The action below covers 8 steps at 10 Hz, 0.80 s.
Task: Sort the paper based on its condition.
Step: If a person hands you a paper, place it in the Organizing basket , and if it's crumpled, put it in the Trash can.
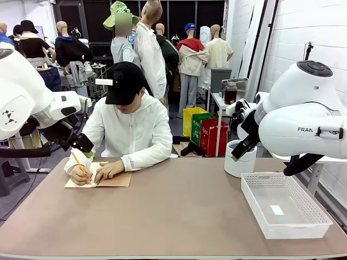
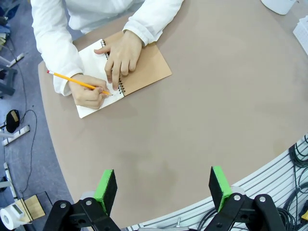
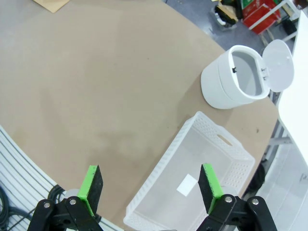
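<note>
- Now, count of claws: two. Left gripper hangs above the tabletop near its robot-side edge, green pads wide apart, nothing between them.
- Right gripper hangs above the right edge of the tabletop, over one long rim of the basket; pads wide apart, nothing held.
- Paper in sight: one white page, lying open in the spiral notebook at the far left corner of the tabletop.
- Notebooks: one, its brown cover folded flat beside the page.
- Person: one, seated at the far edge, white jacket, black cap. Hands on the page: two. One hand holds the pencil, tip on the page; the other hand presses flat across the spiral.
- Pencils: one, yellow pencil.
- Bins: one, round white bin at the far right corner, its lid flipped up.
- Baskets: one, white and perforated, along the right edge, just beside the bin and not touching it. On its floor: one white label.
</note>
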Motion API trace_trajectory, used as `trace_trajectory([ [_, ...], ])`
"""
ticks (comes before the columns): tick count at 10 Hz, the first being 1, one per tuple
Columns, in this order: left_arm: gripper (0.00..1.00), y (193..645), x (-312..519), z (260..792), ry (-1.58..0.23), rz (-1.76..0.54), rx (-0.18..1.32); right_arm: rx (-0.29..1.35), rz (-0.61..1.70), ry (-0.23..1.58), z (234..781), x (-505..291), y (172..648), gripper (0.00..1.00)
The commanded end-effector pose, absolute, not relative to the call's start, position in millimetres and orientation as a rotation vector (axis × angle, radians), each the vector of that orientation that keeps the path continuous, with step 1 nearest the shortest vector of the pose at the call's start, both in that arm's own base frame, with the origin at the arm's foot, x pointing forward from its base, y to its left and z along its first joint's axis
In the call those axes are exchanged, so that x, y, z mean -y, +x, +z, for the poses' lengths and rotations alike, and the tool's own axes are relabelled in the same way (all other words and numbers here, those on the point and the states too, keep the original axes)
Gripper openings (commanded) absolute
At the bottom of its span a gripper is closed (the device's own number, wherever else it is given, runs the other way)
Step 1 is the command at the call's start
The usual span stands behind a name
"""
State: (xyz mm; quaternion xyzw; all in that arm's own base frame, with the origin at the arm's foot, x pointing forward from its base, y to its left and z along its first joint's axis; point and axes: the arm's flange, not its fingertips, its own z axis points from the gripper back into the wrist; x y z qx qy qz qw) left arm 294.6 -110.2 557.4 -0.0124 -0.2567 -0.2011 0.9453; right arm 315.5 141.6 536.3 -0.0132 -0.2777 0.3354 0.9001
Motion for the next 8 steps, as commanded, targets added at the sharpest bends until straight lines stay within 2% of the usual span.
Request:
trace_trajectory([
  [1,1.0,294.2,110.5,558.0,-0.026,-0.411,0.524,0.575,0.694,-0.028,536.3,-141.5,315.6,1.0],
  [8,1.0,294.2,110.5,558.0,-0.026,-0.411,0.524,0.575,0.694,-0.028,536.3,-141.5,315.6,1.0],
])
